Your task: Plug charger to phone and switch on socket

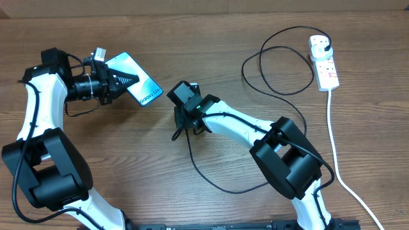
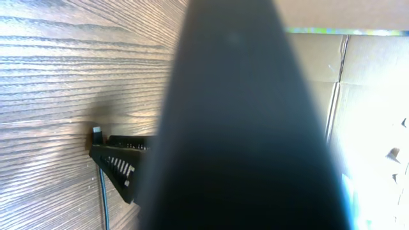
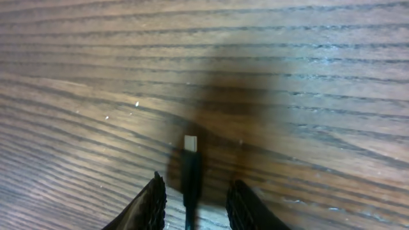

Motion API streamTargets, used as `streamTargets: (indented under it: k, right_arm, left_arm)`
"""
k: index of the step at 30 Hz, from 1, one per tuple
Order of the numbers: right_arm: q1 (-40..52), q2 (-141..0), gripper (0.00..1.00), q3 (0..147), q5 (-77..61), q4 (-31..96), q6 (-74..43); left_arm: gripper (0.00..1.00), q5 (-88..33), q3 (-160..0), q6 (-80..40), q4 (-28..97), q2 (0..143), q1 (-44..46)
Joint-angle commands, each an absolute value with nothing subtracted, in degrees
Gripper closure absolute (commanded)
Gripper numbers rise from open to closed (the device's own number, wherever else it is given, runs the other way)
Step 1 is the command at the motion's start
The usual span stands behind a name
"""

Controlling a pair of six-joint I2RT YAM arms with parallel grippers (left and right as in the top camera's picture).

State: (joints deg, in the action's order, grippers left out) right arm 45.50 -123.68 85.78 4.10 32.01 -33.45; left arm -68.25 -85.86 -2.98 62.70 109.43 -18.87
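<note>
Black charger (image 3: 190, 160) flat on wooden desk (image 3: 319, 64), between parted right claw (image 3: 196, 184) fingers. Left claw (image 1: 130, 80) clamped on cyan phone (image 1: 147, 89).

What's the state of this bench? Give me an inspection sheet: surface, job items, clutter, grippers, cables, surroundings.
Surface: wood-grain table.
Job's things: phone tilted, blue screen lit, nothing plugged into it; charger lies apart from it; socket at the far right, with the charger's plug in it; switch too small to read.
Clutter: nothing seen.
Grippers: left gripper shut on the phone; right gripper straddles the charger's connector, grip unclear.
Cables: black charger cable loops from the plug to the right gripper; white cord runs from the socket to the near edge.
Surroundings: cardboard behind the table.
</note>
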Motion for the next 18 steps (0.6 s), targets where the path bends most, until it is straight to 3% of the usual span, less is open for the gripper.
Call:
streamTargets:
  k: [1,7,18]
  right_arm:
    - [46.1,-128.1,0.74,85.5,4.6,32.6,-33.7]
    - [46.1,-128.4,0.86,85.5,4.7,33.3,-34.3]
    - [49.8,-128.4,0.83,86.4,12.1,36.1,-34.4]
  left_arm:
    - [0.96,-70.1,-86.4,-2.3,62.9,109.0,-19.0]
    - [0.96,-70.1,-86.4,-2.3,63.0,109.0,-19.0]
    - [0.96,-70.1,-86.4,-2.3,63.3,109.0,-19.0]
